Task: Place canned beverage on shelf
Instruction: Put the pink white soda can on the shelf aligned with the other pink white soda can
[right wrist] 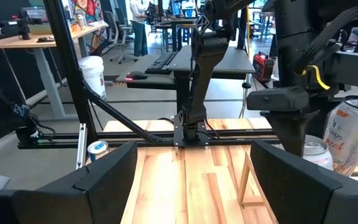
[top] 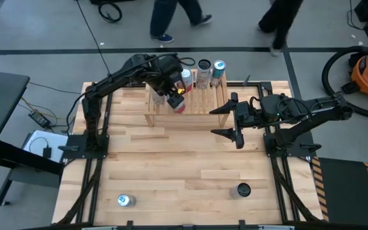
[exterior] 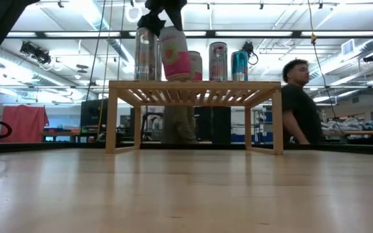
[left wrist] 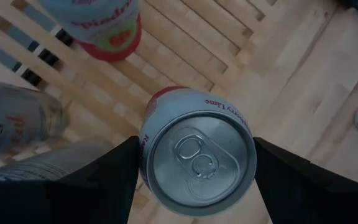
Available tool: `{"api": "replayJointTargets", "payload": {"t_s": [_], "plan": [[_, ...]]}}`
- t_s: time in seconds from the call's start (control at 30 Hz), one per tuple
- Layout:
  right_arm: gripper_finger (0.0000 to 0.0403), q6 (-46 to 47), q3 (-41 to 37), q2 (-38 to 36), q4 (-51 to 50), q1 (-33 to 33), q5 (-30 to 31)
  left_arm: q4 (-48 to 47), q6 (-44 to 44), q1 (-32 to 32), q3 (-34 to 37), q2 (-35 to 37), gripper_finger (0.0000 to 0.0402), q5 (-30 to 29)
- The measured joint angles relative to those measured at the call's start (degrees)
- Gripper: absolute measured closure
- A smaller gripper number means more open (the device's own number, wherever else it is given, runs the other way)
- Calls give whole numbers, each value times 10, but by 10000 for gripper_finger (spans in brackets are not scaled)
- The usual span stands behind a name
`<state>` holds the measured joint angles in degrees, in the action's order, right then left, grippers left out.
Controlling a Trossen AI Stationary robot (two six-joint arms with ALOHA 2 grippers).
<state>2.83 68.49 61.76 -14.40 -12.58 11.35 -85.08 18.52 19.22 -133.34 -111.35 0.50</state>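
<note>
Left claw (left wrist: 194, 168) clamped wide on pink can (left wrist: 194, 152) above shelf (top: 158, 115), right claw (top: 235, 122) open, empty.

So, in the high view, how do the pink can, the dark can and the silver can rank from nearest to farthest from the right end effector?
From the right end effector:
1. pink can, over the shelf.
2. dark can, front right.
3. silver can, front left.

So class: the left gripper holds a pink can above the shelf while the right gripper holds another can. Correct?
Not quite. The right gripper is open and empty, as the high view shows. The left gripper does hold the pink can above the shelf.
</note>
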Motion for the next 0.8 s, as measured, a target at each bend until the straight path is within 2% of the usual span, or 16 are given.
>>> {"api": "replayJointTargets", "payload": {"t_s": [0.33, 0.8], "plan": [[79, 6, 0, 0, 0, 0, 0, 35, -12, 5, -1, -7, 122, 0], [79, 6, 0, 0, 0, 0, 0, 35, -10, 8, 0, -7, 122, 10]]}}
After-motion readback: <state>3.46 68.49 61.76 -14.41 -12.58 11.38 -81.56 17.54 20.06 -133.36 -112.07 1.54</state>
